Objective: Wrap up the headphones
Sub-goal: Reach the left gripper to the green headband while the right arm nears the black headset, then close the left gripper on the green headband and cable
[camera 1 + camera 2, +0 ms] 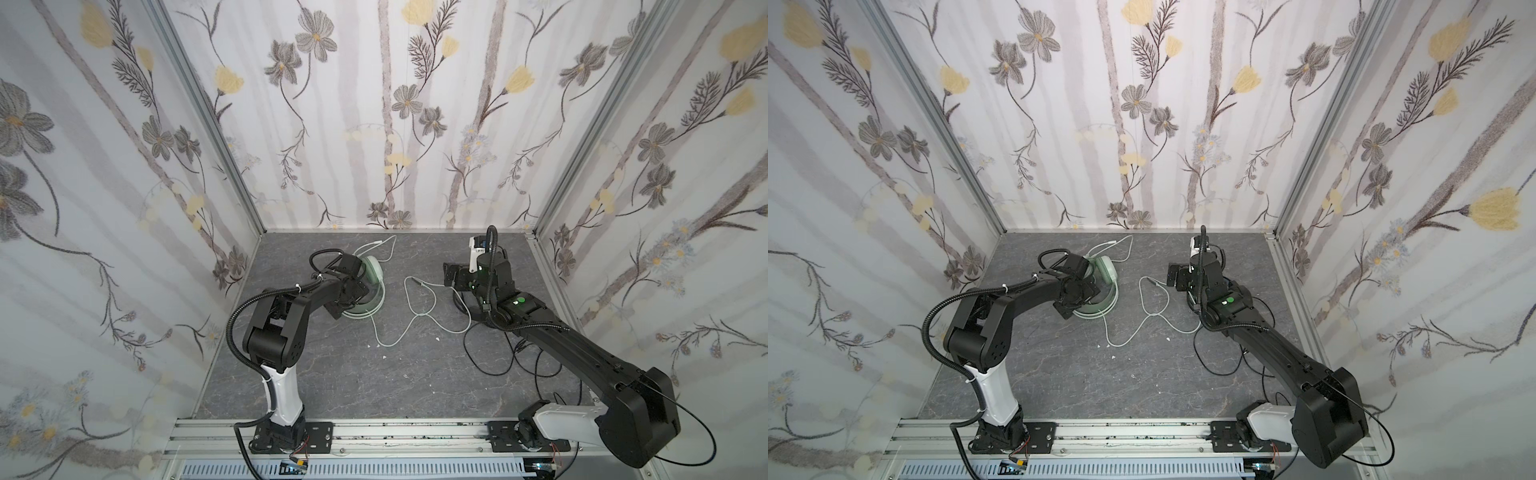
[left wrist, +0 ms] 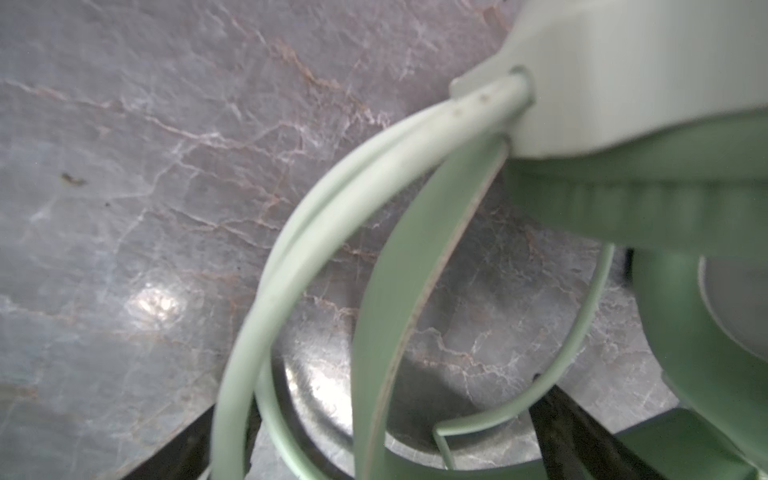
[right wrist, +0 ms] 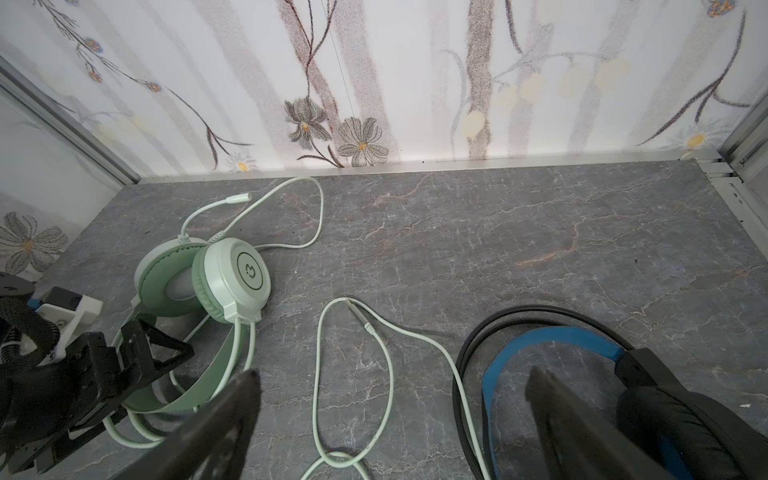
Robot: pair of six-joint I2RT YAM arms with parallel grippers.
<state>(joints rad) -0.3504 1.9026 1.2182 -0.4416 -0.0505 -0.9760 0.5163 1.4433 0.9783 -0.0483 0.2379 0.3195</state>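
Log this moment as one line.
left hand: open, astride band of mint headset | right hand: open, empty, by black headset | white cable: loose on table | wrap: not begun

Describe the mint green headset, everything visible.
The mint green headset is glossy pale plastic, over-ear, with darker green padded cushions, a double wire headband over a flat green strap, and a whitish boom mic. It rests on the grey marbled table, cups facing each other, near the back wall. Its whitish cable sprawls loose, unwrapped. The open left gripper straddles the headband; contact unclear.
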